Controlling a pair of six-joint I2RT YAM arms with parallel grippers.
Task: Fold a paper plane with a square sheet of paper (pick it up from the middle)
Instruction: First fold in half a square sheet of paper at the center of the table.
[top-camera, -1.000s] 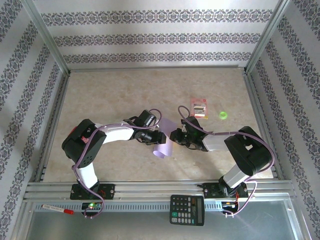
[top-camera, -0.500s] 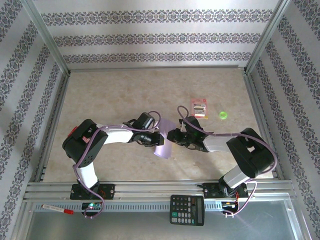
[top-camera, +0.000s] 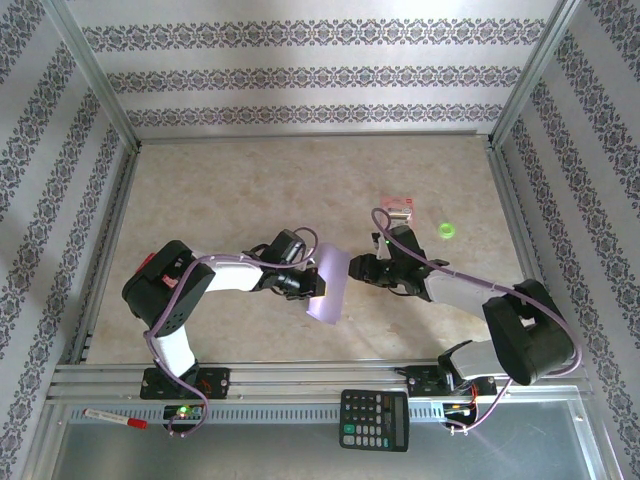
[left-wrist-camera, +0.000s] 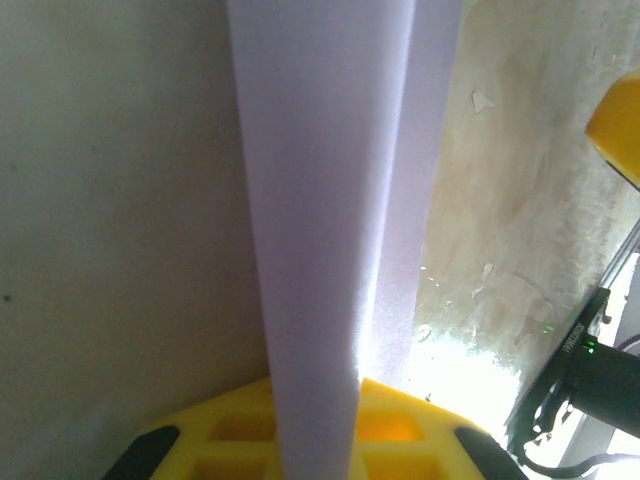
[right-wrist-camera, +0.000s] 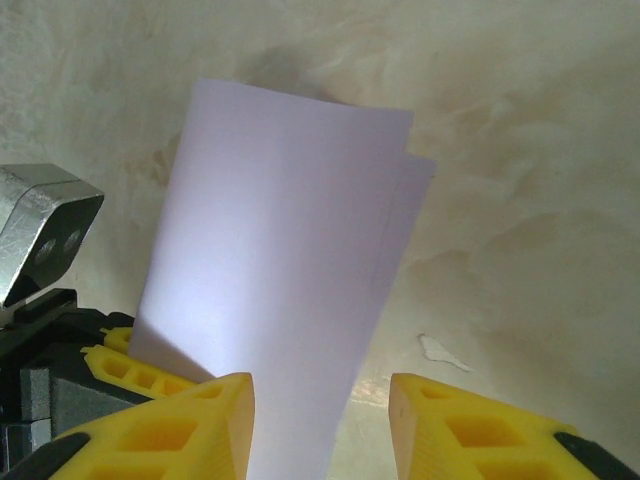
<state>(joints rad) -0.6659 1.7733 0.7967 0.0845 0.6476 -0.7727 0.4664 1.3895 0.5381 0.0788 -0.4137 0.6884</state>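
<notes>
top view, counted: you have two arms, each ending in one claw, and one desk (top-camera: 250, 190). there is one sheet of paper (top-camera: 330, 285), pale lavender. there is also one red-and-white packet (top-camera: 398, 208), one green ring (top-camera: 446, 231), one calculator (top-camera: 374, 419) and one red-capped marker (top-camera: 115, 418).

the packet and the ring lie towards the desk's right edge, near each other but apart, on the far side of the right arm. the calculator and the marker rest on the metal ledge along the near edge, the marker towards its left corner.

the sheet of paper sits about mid-desk, nearer the near edge than the far one, directly between your two claws. it is folded over on itself: in the right wrist view its two layers show, one edge offset behind the other.

your left claw (top-camera: 312, 285) is at the sheet's left side and is clamped on it. in the left wrist view the paper runs straight out from the yellow fingers (left-wrist-camera: 225, 440) as a long strip.

your right claw (top-camera: 358, 268) faces the sheet from the right with its jaws apart. in its wrist view the paper lies beyond the fingertips, partly behind the left yellow finger (right-wrist-camera: 200, 420), and the claw is clear of it.

whether the sheet's lower edge touches the desk you cannot tell.
</notes>
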